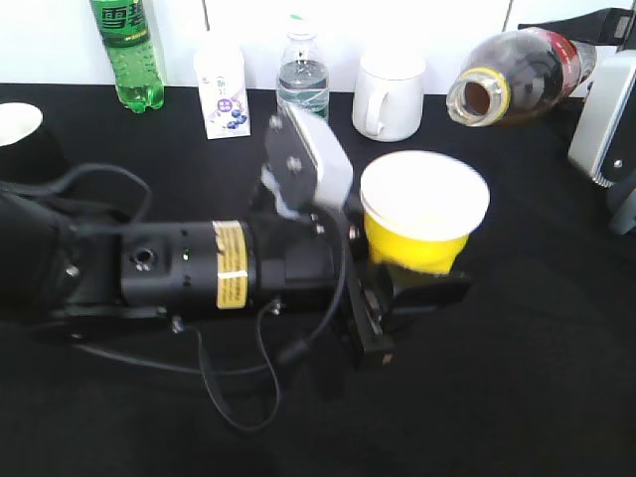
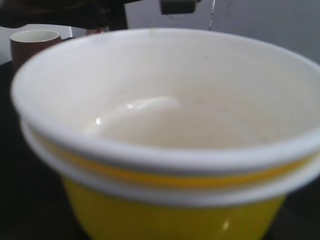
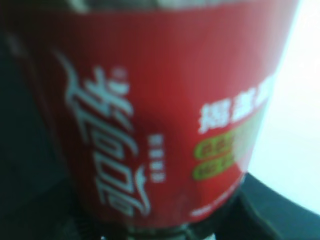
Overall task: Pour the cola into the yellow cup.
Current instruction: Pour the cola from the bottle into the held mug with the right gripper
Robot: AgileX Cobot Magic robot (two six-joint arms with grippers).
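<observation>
Two grippers busy | left gripper [image 1: 412, 283] clamped round the yellow cup [image 1: 422, 214], upright in its jaws | cola [image 1: 522, 75] tipped on its side up beyond the cup, open mouth facing it | right gripper holding the cola

Cola [image 1: 522, 75] tipped, mouth open; yellow cup [image 1: 422, 224] upright, empty.

Left wrist view | we see the yellow cup [image 2: 170, 150] filling the frame, blurred and very close | white rim, white inside, yellow wall below | a pale glossy patch on its inside bottom | a red-brown mug [image 2: 31, 45] with pale interior stands behind at upper left
</observation>
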